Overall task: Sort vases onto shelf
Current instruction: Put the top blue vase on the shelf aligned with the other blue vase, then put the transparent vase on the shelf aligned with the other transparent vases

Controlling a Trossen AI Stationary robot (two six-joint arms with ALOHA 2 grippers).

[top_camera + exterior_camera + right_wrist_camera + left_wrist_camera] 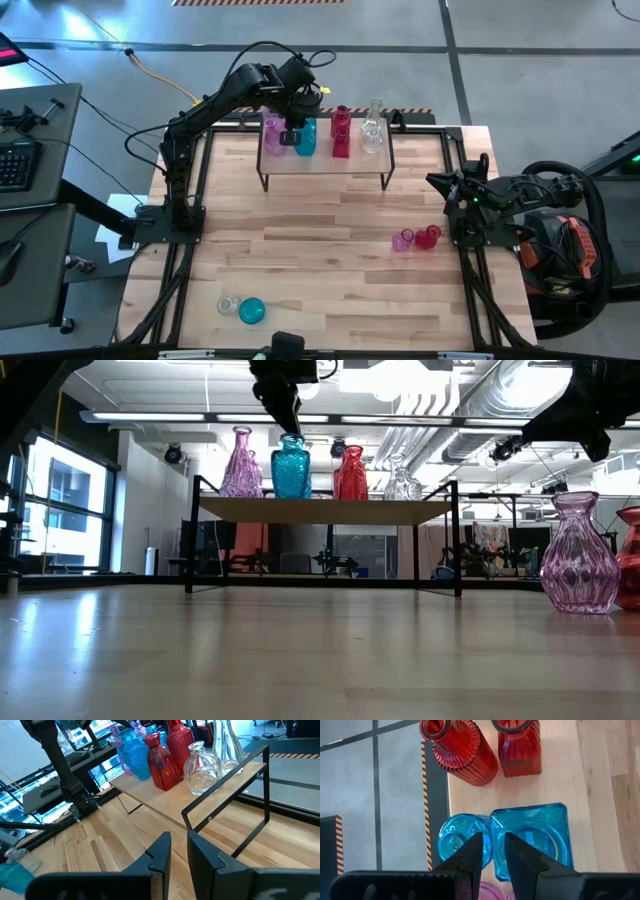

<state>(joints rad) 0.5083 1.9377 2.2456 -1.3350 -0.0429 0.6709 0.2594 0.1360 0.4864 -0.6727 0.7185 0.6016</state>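
Pink vase (pixel 580 552) upright on table, left jaws straddling upright teal vase's (pixel 291 467) rim.

on my screen the shelf (pixel 325 160) has a pale wood top on black wire legs. it carries ribbed pink vases (pixel 272 133), textured teal vases (pixel 305 137), ribbed red vases (pixel 341 133) and clear vases (pixel 372 130). the table (pixel 320 280) is light striped wood.

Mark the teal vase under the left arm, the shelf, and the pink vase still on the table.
teal vase (pixel 291 468), low view, ribbed body.
shelf (pixel 325 165), high view, bare wood top.
pink vase (pixel 579 555), low view, bulbous body.
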